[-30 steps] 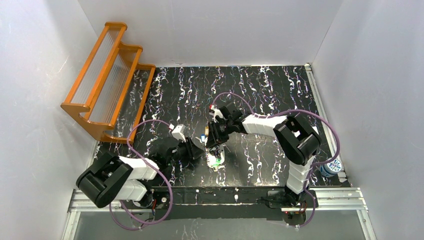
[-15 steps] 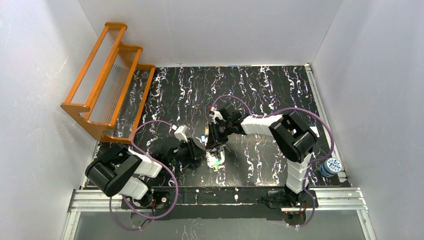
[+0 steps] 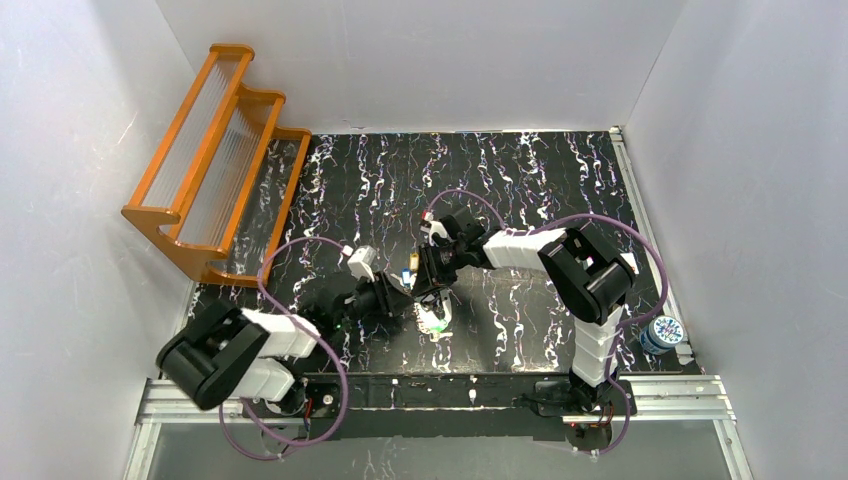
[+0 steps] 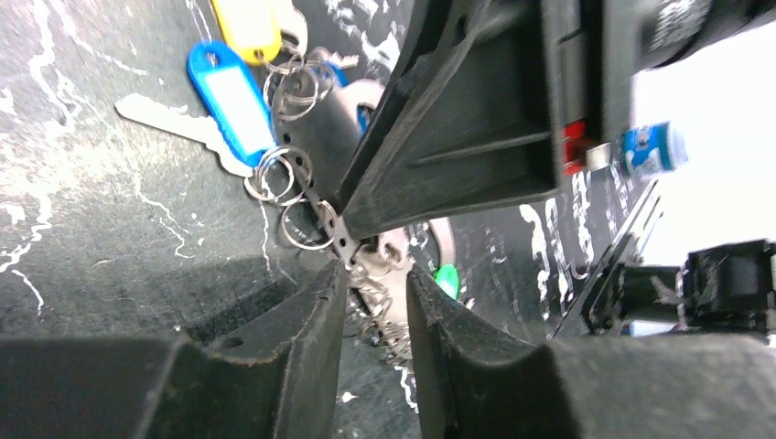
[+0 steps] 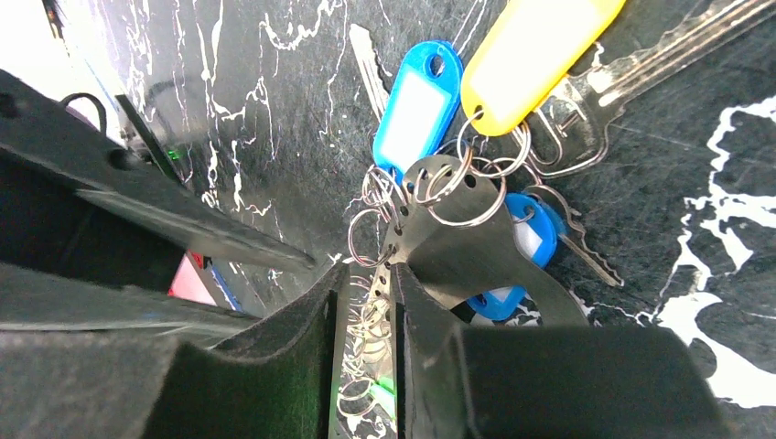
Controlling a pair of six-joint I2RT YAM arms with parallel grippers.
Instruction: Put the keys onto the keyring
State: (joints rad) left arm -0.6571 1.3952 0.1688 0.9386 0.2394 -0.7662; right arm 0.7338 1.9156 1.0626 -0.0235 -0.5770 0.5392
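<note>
At the middle of the table (image 3: 540, 180), both grippers meet over the keyring.

The left gripper (image 4: 375, 285) stands nearly closed with a bunch of small rings (image 4: 371, 306) in its gap; whether it pinches them I cannot tell. Just beyond lies the keyring (image 5: 458, 247), a flat grey plate with holes along its edge. The keys (image 5: 572, 119) cluster against it: a blue tag (image 5: 416, 105), a yellow tag (image 5: 531, 55) and a green head (image 4: 447, 279). The right gripper (image 5: 364, 285) is closed to a narrow slit on the plate's end. To do this well, I judge one arm should steady the plate while the other feeds a single ring, not the tangle. The blue tag's label looks blank. The print on the blue-and-white can (image 3: 662, 333) at right is too small to read.
</note>
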